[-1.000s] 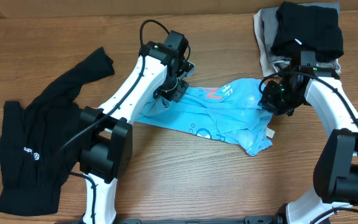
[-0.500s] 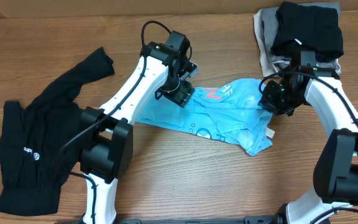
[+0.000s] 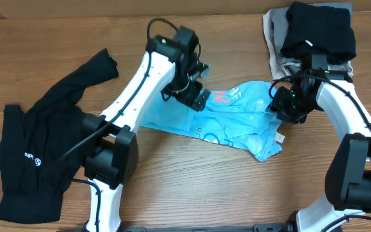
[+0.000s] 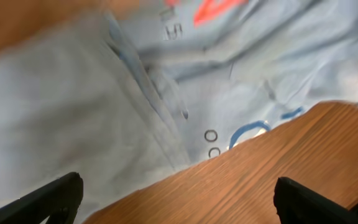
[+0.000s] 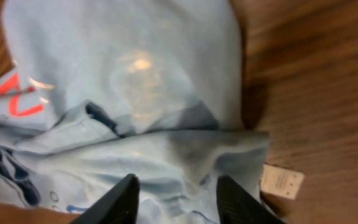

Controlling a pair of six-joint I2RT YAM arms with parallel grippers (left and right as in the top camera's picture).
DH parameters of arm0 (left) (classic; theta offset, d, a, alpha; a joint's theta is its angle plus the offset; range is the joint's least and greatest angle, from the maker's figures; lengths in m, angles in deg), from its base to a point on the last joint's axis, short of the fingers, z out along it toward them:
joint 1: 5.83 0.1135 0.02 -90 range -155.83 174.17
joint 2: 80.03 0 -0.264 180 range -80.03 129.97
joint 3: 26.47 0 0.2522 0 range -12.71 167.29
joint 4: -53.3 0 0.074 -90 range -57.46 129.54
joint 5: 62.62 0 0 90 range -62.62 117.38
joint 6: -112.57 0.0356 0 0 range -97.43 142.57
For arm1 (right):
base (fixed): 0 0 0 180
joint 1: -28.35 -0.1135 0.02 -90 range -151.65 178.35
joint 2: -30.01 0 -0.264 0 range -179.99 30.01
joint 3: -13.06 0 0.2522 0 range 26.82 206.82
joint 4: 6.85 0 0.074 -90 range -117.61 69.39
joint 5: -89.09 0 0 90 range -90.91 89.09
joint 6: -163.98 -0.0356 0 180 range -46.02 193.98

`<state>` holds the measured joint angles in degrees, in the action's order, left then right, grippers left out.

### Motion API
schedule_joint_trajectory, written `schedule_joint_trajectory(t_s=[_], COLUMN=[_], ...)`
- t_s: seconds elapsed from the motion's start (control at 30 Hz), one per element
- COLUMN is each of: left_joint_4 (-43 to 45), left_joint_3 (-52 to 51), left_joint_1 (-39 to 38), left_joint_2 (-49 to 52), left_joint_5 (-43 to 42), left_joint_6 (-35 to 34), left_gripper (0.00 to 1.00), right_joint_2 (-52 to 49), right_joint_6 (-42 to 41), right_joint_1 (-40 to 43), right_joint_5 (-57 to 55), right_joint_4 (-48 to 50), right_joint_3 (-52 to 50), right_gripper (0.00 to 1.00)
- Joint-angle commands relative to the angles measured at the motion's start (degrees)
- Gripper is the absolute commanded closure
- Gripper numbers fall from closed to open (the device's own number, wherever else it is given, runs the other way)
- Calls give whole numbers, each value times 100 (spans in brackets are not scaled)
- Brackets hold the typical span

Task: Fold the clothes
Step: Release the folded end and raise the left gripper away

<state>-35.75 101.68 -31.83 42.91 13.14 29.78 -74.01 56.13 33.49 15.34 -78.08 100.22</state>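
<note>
from my feed i see a brown wood-grain surface (image 3: 185,180) under soft, even light, with a paler tan strip (image 3: 76,6) running along its far edge.

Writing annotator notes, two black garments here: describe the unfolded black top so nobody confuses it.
On the wooden table, go to the left edge, beyond the left arm. The black long-sleeved top lies spread and rumpled there. Unlike the black garment folded at the far right corner, it is unfolded and bears a small white logo.

T-shirt (image 3: 237,121) centre — long-sleeved top (image 3: 37,151) left
</note>
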Motion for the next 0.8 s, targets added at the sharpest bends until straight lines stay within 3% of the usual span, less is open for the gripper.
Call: schedule_joint_trajectory(t_s=[0.0, 0.13, 0.37, 0.77], left_joint_4=[-378, -704, -813, -841], left_joint_3=[1252, 2026, 2354, 2350], left_joint_1=[179, 308, 597, 946], left_joint_2=[-70, -70, -70, -70], left_joint_5=[424, 898, 1187, 1191], left_joint_6=[-101, -103, -125, -122], left_gripper=[0, 0, 0, 0], right_joint_2=[-4, -4, -4, -4], right_joint_6=[-79, -133, -155, -153], right_joint_1=[46, 46, 46, 44], right_joint_5=[-136, -164, -166, -267], right_joint_4=[-9, 111, 713, 1709], right_joint_3=[-109, -376, -990, -1751], right_gripper=[42, 23, 9, 2])
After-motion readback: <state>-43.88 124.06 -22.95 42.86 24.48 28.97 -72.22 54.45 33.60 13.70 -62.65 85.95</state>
